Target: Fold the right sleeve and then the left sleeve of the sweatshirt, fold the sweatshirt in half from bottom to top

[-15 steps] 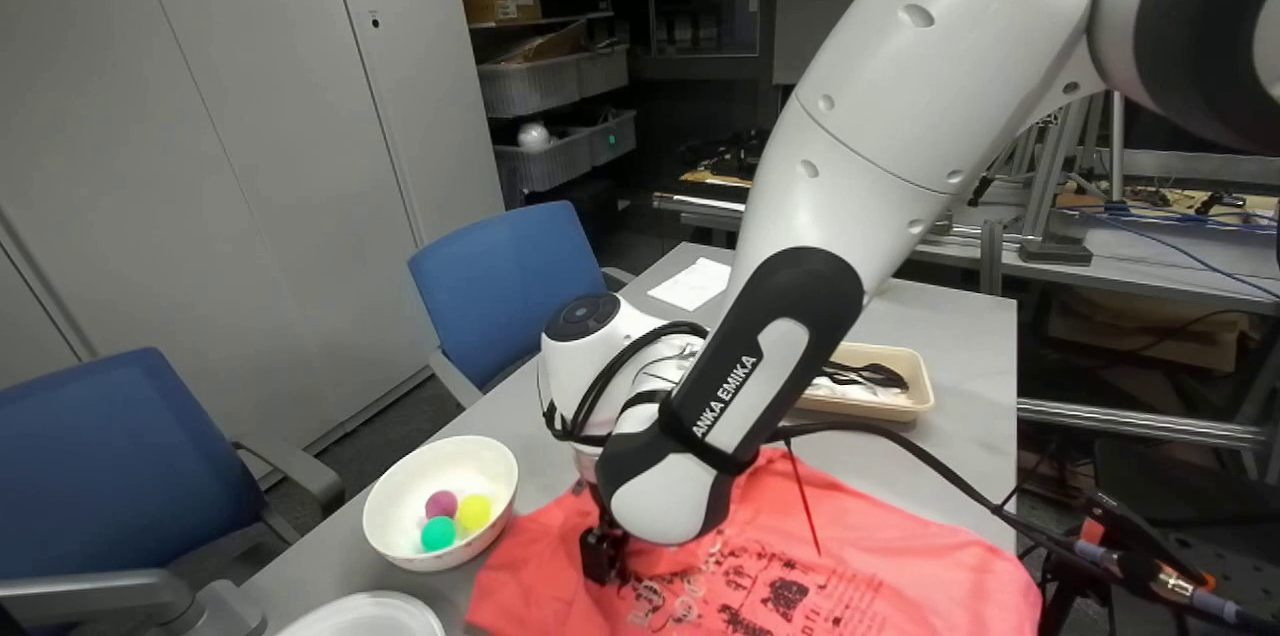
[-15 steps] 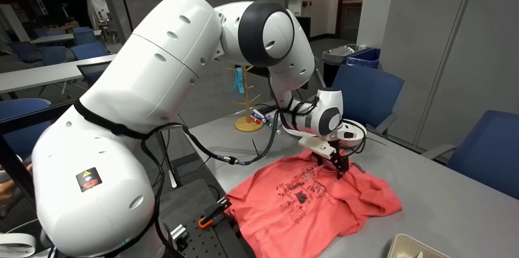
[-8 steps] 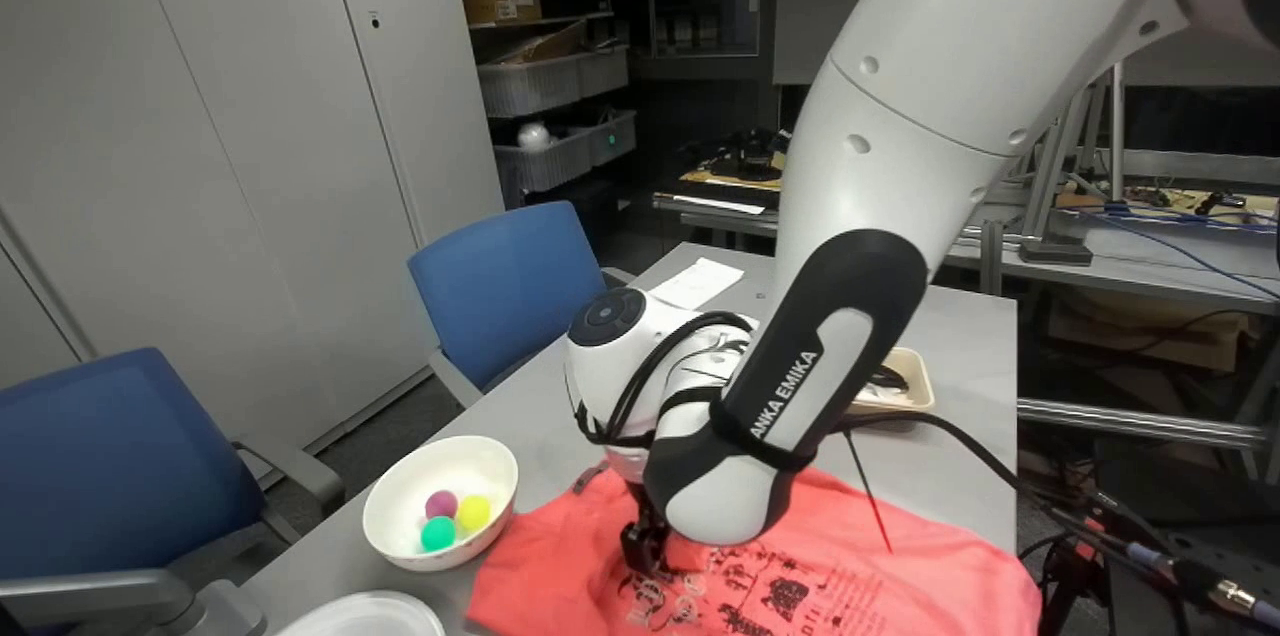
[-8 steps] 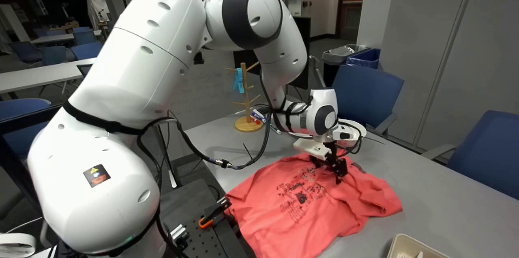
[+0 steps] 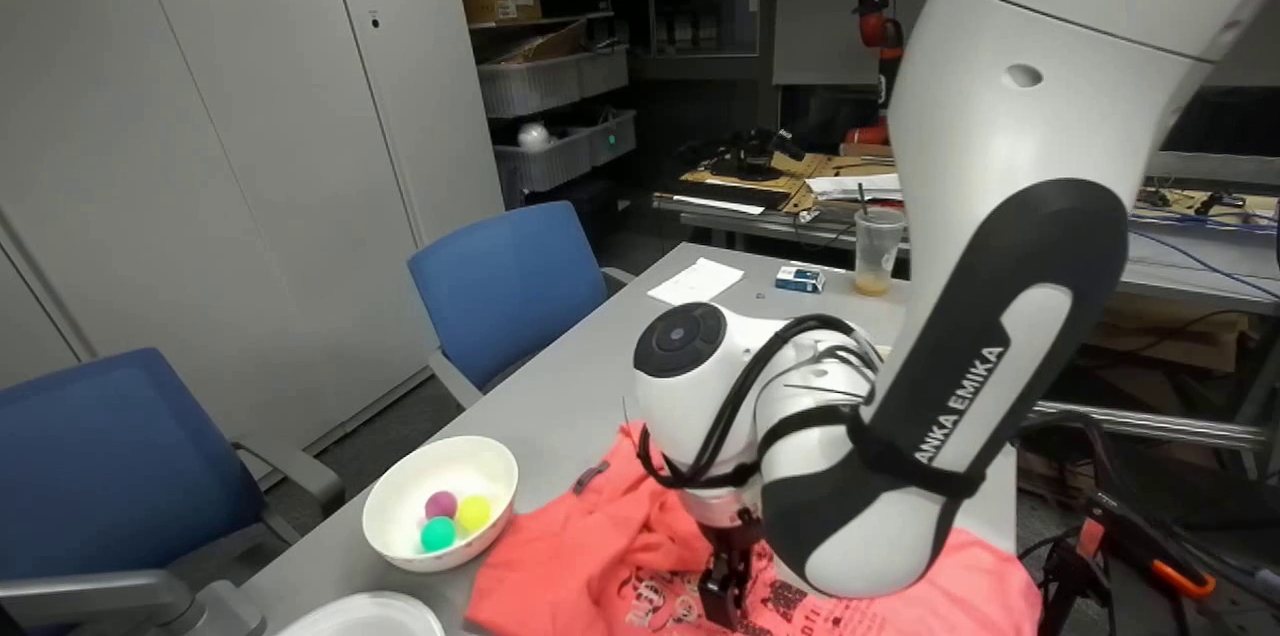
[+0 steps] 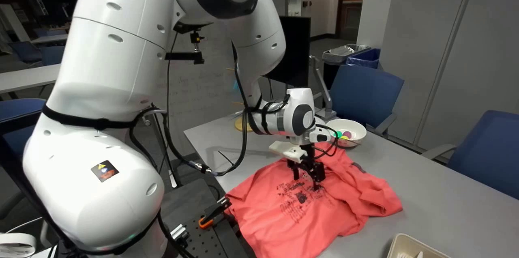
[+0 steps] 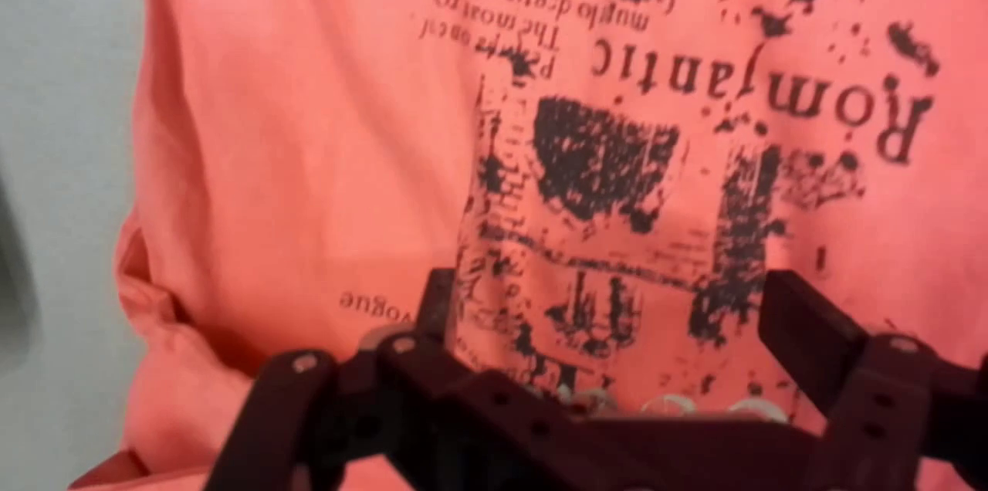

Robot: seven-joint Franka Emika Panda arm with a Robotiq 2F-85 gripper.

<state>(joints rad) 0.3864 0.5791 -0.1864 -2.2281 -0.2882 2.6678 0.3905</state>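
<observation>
One sweatshirt [image 6: 308, 213], coral, dark print upward, spread on the bench [image 6: 446, 197]; in an exterior view it lies broad and fairly flat at left, bunched at right. One gripper [image 7: 610, 298], fingers apart, nothing seen clamped between them; fingertip contact with the cloth cannot be told. Governing relation: the printed middle lies straight below the gripper, the bunched cloth [image 6: 375, 197] to its right in that view, so a sleeve fold would, by judgement, call for a sideways shift to an edge. Long axis: unclear, creases breaking the outline. Sleeves: which is which, and whether either is folded, cannot be told. Half fold: judged not yet made. One bowl [image 5: 425, 468], just beyond the far edge, holding three balls [image 5: 438, 534].
</observation>
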